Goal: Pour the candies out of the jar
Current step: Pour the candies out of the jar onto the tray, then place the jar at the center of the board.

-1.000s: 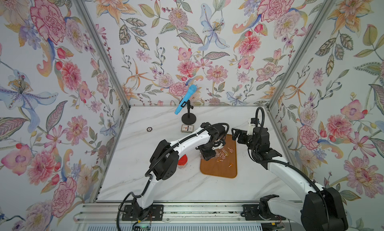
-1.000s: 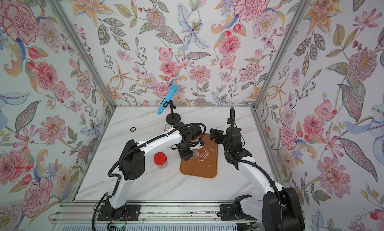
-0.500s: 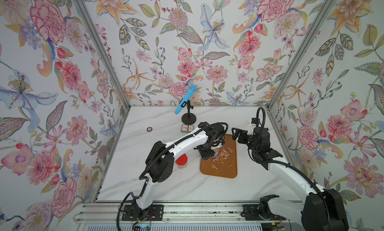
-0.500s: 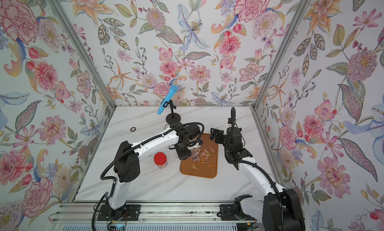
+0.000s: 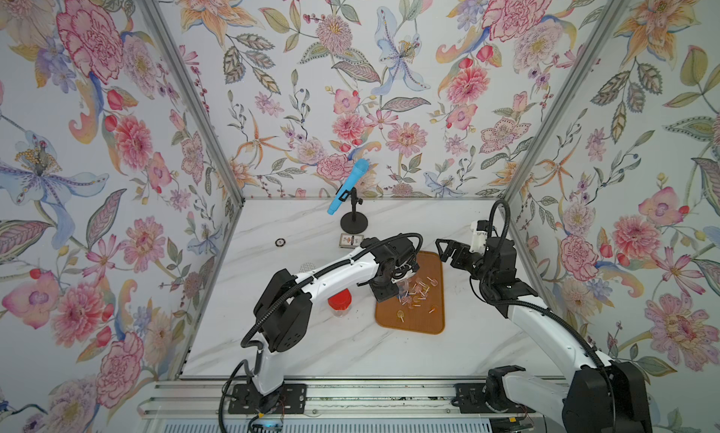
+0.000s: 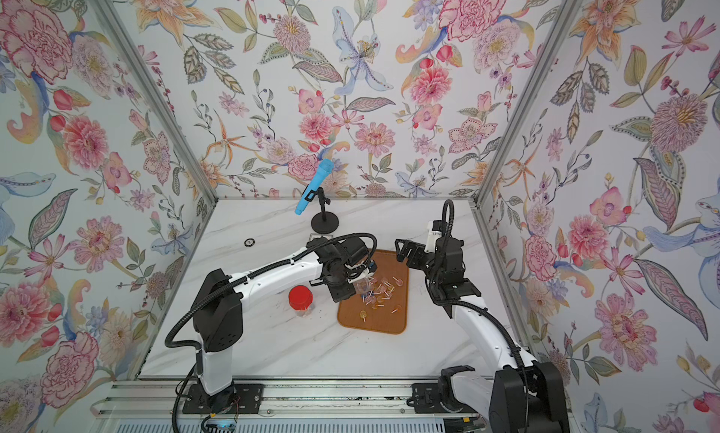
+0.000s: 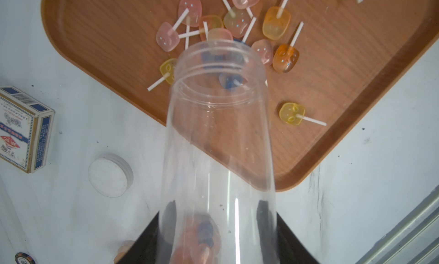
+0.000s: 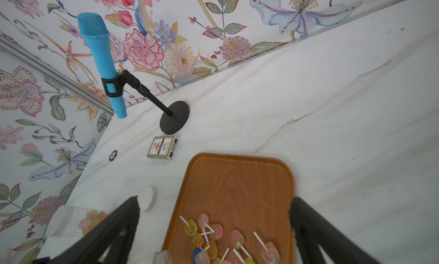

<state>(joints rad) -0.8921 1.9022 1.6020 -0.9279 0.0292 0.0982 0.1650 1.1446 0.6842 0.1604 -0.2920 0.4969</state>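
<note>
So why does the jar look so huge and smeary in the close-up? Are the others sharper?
Left wrist view: the jar sits right at the lens, so its near end blurs and a white glare streak runs down it; the candies beyond are sharp. Right wrist view: the right gripper is soft, the microphone crisp. Both top views: even light, faint shadows.

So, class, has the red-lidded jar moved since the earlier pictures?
No. The red-lidded jar keeps its place beside the near-left corner of the brown tray.
</note>
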